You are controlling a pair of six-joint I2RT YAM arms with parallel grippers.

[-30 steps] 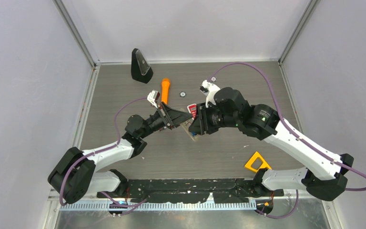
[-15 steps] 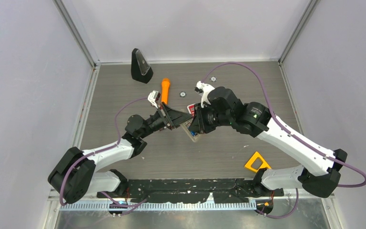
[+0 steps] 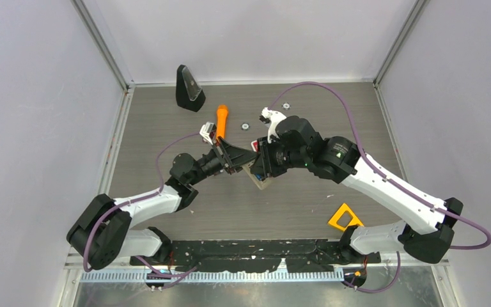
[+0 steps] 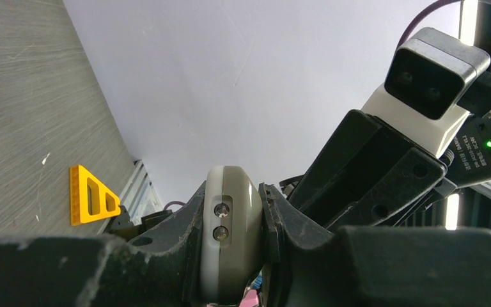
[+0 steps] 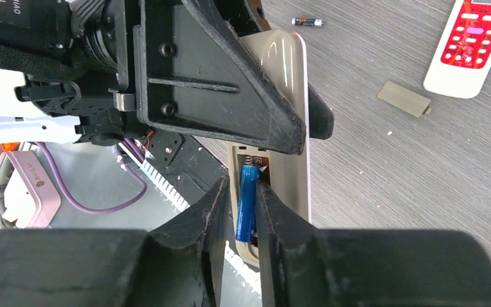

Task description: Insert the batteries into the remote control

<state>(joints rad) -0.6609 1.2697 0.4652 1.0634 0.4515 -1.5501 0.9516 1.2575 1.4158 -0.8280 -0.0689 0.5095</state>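
**At the compartment: batt. no. 1 going in**

Close up in the right wrist view, the right gripper (image 5: 241, 189) is slightly open around the blue battery (image 5: 248, 201), one finger either side. The batt. lies lengthways in the open bay of the beige remote (image 5: 292, 163), far end up by the spring contact. Just past it, the left gripper (image 4: 231, 256) is clamped across the remote's body, holding it up for the right arm.

Step in hand, I'd say: seating the first cell. It looks lined up, but I can't tell if it's fully down.

Next move calls for a push toward the spring and down, then backing off without dragging the cell out. The left arm has to stay steady. Then off to fetch the second cell.

Count, near to far on the desk (image 3: 294, 204):
- 1 yellow triangle (image 3: 344, 217).
- 2 remotes: the beige one, plus a red-and-white remote (image 5: 470, 45).
- 1 battery cover (image 5: 404, 98), lying off.
- 2 batts. seen: the blue one, plus a loose battery (image 5: 308, 22).
- 1 orange tool (image 3: 220, 120).
- 2 small discs (image 3: 245, 126).
- 1 black wedge (image 3: 188, 88), at the back.
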